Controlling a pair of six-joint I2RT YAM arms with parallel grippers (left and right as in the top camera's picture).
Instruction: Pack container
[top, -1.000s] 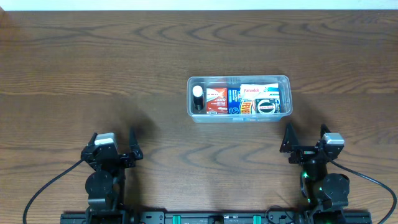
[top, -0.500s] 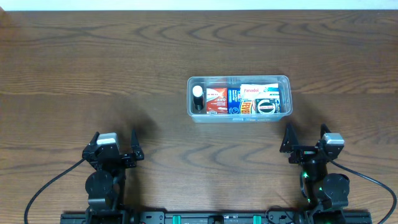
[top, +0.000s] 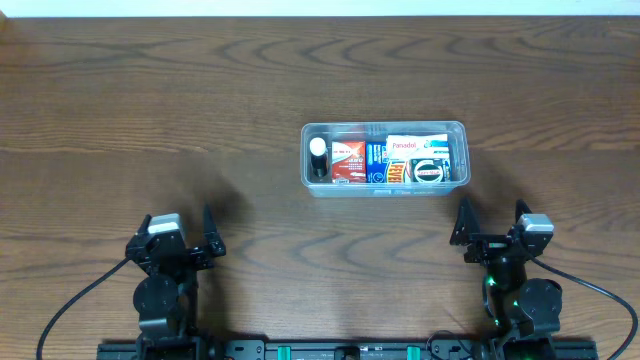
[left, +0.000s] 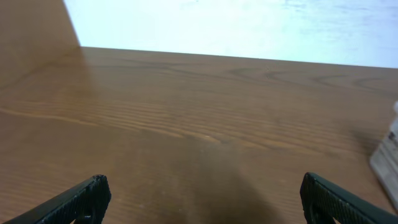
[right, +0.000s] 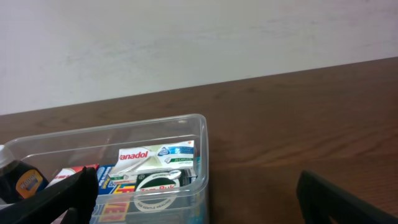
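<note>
**Item 1. Container** (top: 385, 190): clear plastic tub, rectangular with rounded corners and a rim. It stands on the table (top: 150, 100) right of centre in the overhead view, long side running left to right. It is well apart from both arms. In the right wrist view it fills the lower left of the frame. In the left wrist view only a sliver of it shows at the right edge.

**Contents, left to right in the overhead view:**
- dark bottle (top: 318, 158) with a white cap, at the left end
- red box (top: 348, 162), just beside the bottle
- blue box (top: 376, 158)
- white Panadol box (top: 417, 146), along the upper right
- dark green box with a round white logo, at the lower right, below the Panadol box

All pieces lie inside the walls, packed close together.

**Item 2. Left gripper** (top: 172, 240): lower left of the overhead view, over bare wood. Its fingers (left: 87, 196) are spread wide and hold nothing.

**Item 3. Right gripper** (top: 492, 225): lower right of the overhead view, below the container's right end and not touching it. Its fingers (right: 68, 190) are spread wide and empty.

**Item 4. Table**: dark wood grain.

**Item 5. Cables** (top: 80, 300): black, running from both grippers toward the bottom edge.
</note>
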